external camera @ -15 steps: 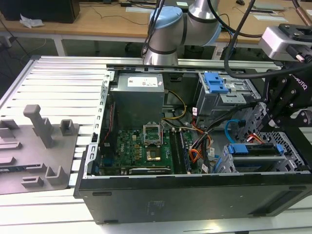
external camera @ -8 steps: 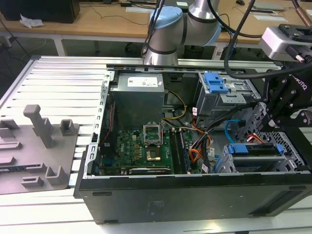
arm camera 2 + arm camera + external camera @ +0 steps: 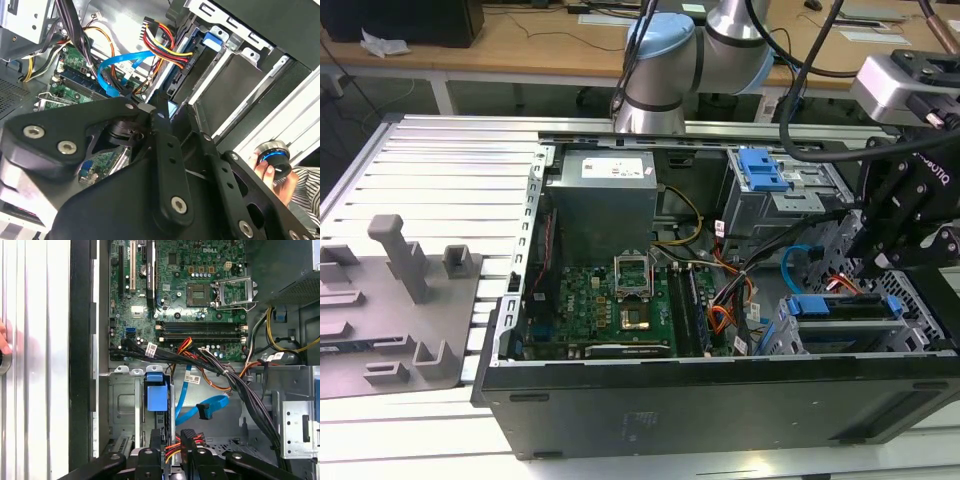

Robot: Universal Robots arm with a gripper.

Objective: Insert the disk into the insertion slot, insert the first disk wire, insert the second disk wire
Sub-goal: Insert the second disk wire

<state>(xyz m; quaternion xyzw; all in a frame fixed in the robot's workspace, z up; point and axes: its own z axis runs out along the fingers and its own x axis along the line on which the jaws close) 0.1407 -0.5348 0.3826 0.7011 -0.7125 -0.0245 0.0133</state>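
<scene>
disk [image 3: 845,306] blue-framed, in insertion slot [image 3: 923,300] | second disk wire [image 3: 216,402]: flat blue loop, dark plug | gripper [image 3: 876,268] jaws: cannot tell

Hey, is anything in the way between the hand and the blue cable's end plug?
Probably not: in the first wrist view a red, yellow and black wire bundle lies right at the hand, but off the way to the dark plug of the second disk wire.
</scene>
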